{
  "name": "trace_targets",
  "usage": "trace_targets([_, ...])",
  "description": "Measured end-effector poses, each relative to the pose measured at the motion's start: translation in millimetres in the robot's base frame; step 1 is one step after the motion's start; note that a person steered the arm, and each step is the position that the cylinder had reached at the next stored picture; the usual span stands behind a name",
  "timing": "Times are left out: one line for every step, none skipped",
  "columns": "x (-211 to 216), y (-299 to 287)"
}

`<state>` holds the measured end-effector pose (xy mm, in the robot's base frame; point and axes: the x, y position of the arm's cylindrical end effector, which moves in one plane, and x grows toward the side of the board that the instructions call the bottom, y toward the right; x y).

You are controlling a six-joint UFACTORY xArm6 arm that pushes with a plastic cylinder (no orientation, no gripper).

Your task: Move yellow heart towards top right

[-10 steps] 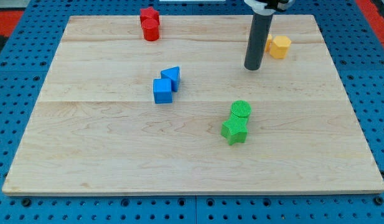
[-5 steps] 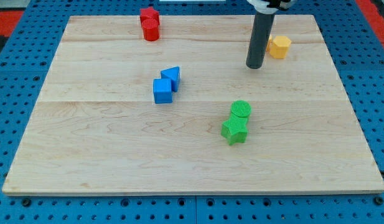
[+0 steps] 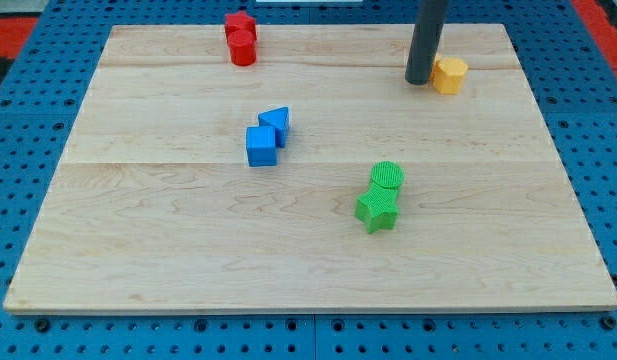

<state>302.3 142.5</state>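
Note:
Two yellow blocks sit close together near the board's top right. The right one [image 3: 451, 75] looks six-sided. Only a sliver of the left one [image 3: 437, 66] shows beside my rod, so I cannot make out its shape or tell which block is the heart. My tip [image 3: 420, 81] rests on the board just left of the yellow blocks, touching or nearly touching them. The rod rises out of the view's top.
Two red blocks [image 3: 240, 40] stand together at the top, left of centre. A blue cube [image 3: 260, 146] and a blue triangular block [image 3: 276, 122] sit mid-board. A green cylinder [image 3: 387, 176] and a green star [image 3: 376, 210] lie below my tip. The wooden board [image 3: 138, 250] has its right edge close to the yellow blocks.
My tip has slid up and slightly right, from below-left of the yellow blocks to right beside them. No block has visibly moved.

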Motion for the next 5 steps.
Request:
trace_targets([0, 11])
trace_targets([0, 11])
trace_targets([-8, 11])
trace_targets([-8, 11])
trace_targets([-24, 11])
